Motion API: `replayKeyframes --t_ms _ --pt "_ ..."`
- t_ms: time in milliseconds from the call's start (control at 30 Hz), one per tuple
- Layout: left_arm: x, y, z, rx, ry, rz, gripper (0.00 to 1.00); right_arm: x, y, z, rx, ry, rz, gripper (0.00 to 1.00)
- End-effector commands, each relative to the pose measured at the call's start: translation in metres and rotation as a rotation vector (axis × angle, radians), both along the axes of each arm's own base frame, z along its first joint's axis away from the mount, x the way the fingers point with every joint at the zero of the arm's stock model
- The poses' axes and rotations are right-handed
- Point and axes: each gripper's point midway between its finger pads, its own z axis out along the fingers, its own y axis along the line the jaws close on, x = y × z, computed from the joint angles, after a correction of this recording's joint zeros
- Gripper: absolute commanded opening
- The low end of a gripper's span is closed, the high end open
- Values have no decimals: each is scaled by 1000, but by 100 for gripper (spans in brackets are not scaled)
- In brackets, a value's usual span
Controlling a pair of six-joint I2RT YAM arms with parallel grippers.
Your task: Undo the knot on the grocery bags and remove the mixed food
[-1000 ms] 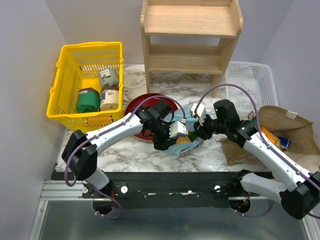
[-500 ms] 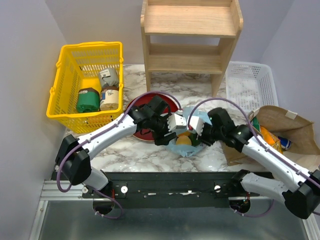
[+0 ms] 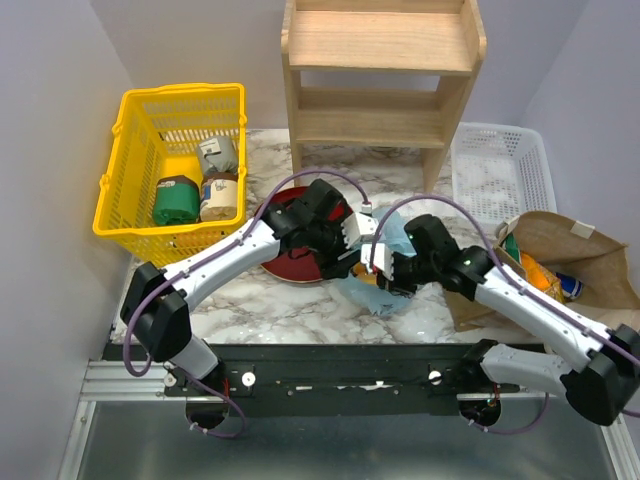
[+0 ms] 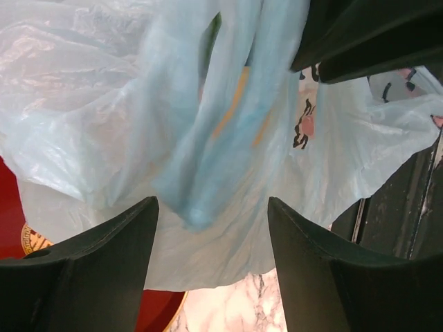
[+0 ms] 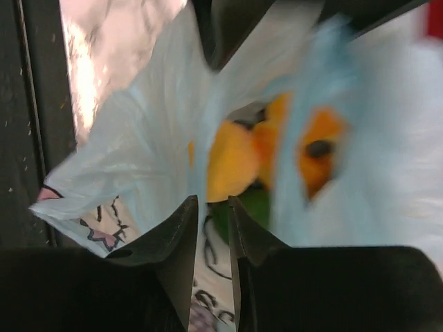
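The light-blue plastic bag [image 3: 372, 292] lies on the marble table between my two grippers, its top pulled up. My right gripper [image 3: 386, 268] is slightly open by a thin fold of the blue bag [image 5: 138, 138], seen in the right wrist view [image 5: 213, 200]. Through the bag's opening show an orange fruit [image 5: 318, 149], a yellow-orange rounded thing [image 5: 232, 162] and a green fruit [image 5: 241, 211]. My left gripper [image 3: 358, 240] is open; in the left wrist view [image 4: 211, 207] a twisted strand of the bag [image 4: 208, 159] hangs just ahead of its jaws. The brown paper bag [image 3: 590, 270] lies at the right, a snack packet [image 3: 535, 272] and a can [image 3: 568, 287] in its mouth.
A red plate [image 3: 290, 255] sits under my left arm. A yellow basket [image 3: 130, 160] with wrapped jars stands at the back left. A wooden shelf [image 3: 380, 80] stands at the back middle and a white mesh tray [image 3: 500, 160] at the back right.
My left gripper has moved away from me and right, above the bag. My right gripper has moved left and lower, onto the bag's near side. Some of the fruit still shows from above.
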Motion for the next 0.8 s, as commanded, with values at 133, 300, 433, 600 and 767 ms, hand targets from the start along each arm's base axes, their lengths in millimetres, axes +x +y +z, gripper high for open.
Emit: replayKeyframes --t_ms 133,300,433,600,767 --pt "-19 54 -23 36 -36 74 75 -9 -4 -76 -65 56 -22 36" --pt "-31 62 -48 61 -1 59 76 0 -1 -70 -34 46 -105 64" --pt "-31 56 -44 44 21 69 76 16 10 -55 31 54 -199 76" --pt "-24 52 -35 38 3 63 76 25 28 -57 77 168 -278 91" --pt "-22 47 -28 18 10 60 76 22 33 -86 25 287 -323 95"
